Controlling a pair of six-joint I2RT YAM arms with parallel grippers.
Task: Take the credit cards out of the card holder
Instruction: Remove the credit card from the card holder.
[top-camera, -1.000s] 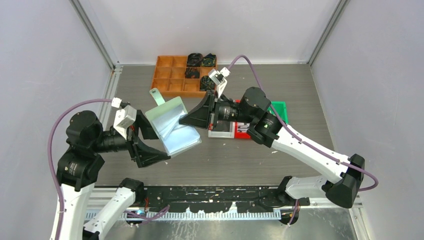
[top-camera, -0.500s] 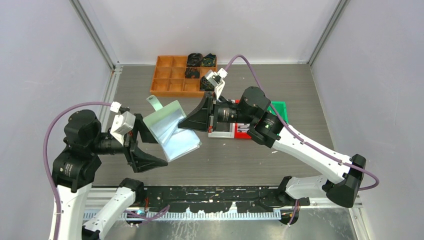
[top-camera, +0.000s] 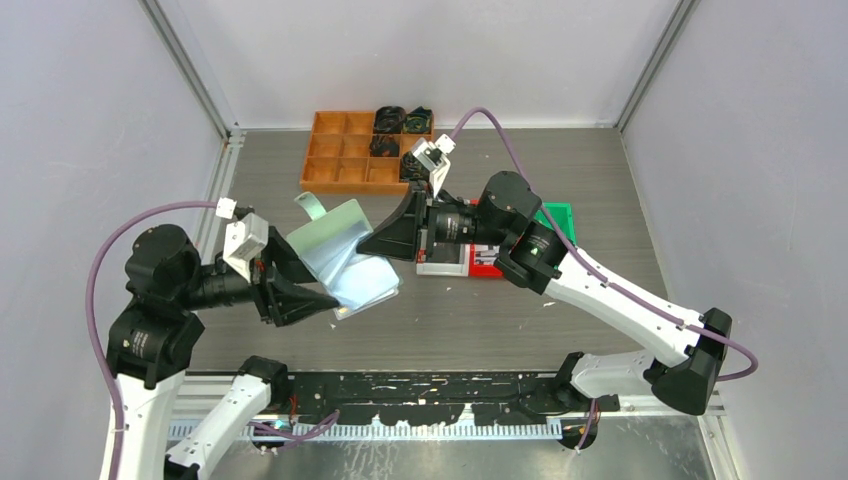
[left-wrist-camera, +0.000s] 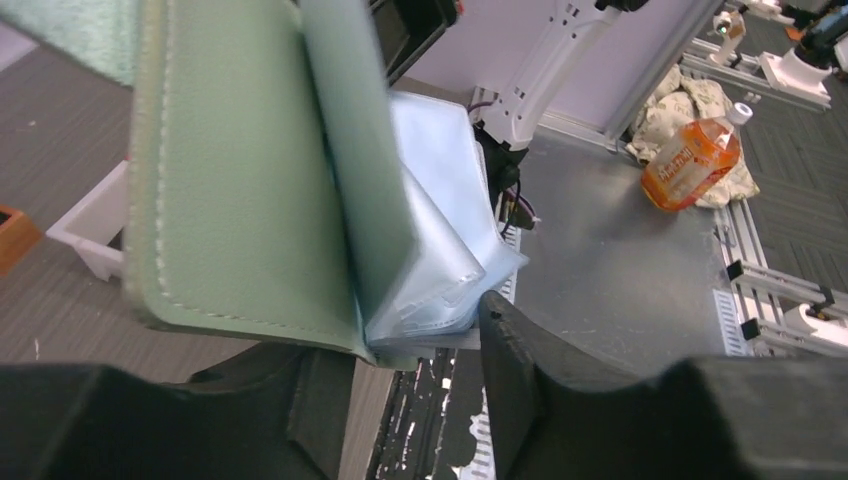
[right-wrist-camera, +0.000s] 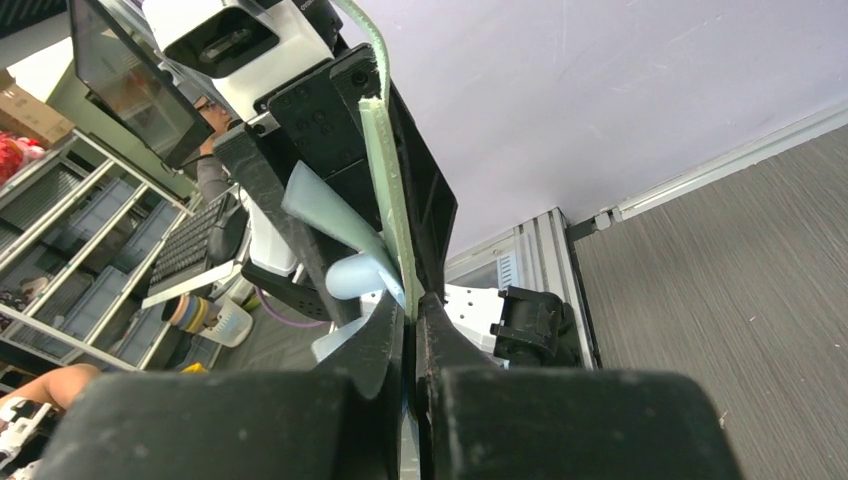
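The card holder (top-camera: 340, 255), a pale sage-green bifold with light blue pockets, hangs open in the air between my two arms. My right gripper (top-camera: 372, 243) is shut on its green flap (right-wrist-camera: 385, 170), which is pinched between the fingers in the right wrist view (right-wrist-camera: 412, 305). My left gripper (top-camera: 315, 282) is open, with the holder's lower corner (left-wrist-camera: 420, 300) between its fingers in the left wrist view (left-wrist-camera: 410, 350). The right fingertip (left-wrist-camera: 500, 340) touches the blue pockets (left-wrist-camera: 445, 230). A thin grey edge (left-wrist-camera: 440, 343) peeks out under the pockets. No whole credit card shows.
An orange tray (top-camera: 345, 150) with black coiled items stands at the back. White (top-camera: 445, 262), red (top-camera: 485, 262) and green (top-camera: 558, 215) bins lie under my right arm. The black rail (top-camera: 430, 385) runs along the table's near edge.
My left gripper has hardly moved, but its fingers have narrowed around the lower corner. The holder has tilted slightly. My right gripper keeps its hold.
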